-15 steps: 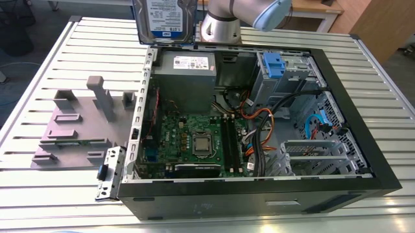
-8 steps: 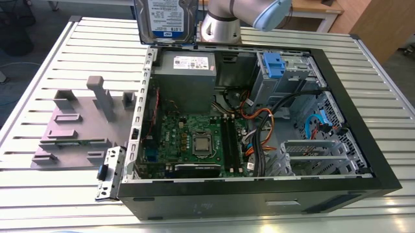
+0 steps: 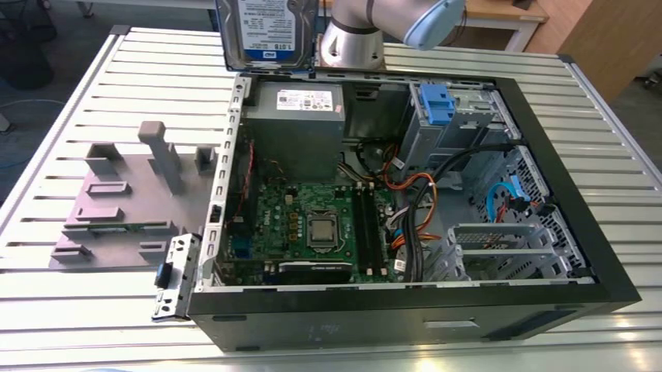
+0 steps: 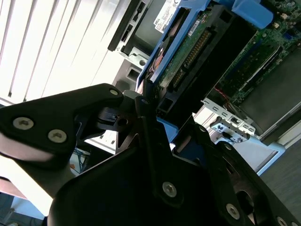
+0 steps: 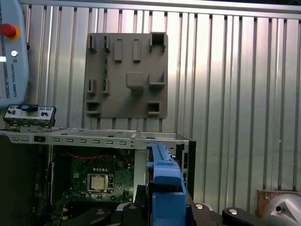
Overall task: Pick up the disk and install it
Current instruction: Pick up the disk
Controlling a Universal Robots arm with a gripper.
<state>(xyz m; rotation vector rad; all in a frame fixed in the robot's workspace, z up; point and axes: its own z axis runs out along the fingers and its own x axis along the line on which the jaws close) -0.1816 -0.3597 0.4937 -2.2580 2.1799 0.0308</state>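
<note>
So, disk: flat rectangular silver metal disk w/ white-and-blue label & bright blue plastic frame round its edges; off the table, upright, label side toward the cam in exterior view.
Disk position: far end of scene, showing over the far wall of the case, just beside the arm on the exterior view's left; top edge cut by frame.
Gripper: black metal gripper closed onto the disk, one finger each side of it, fingers tight against it; nothing else held.
Disk vs gripper: in second wrist view disk sticks out past the fingertips, away from the wrist, green circuit-board underside showing. In first wrist view its blue frame is edge-on btw the fingers, gripper at its base.
Arm: silver metal arm joint w/ pale blue cap, at far edge of table.
Case: black open PC tower case lying on its side, open side up, on slatted bare-metal table.
Inside case: green motherboard approx. mid; grey metal box w/ white sticker at far end, right below the disk as seen in exterior view; small blue plastic latch on the drive cage, far end, toward the exterior view's right.
Fixture: grey plastic plate w/ upright blocks, flat on table just beside the case on the exterior view's left; well apart from disk.
</note>
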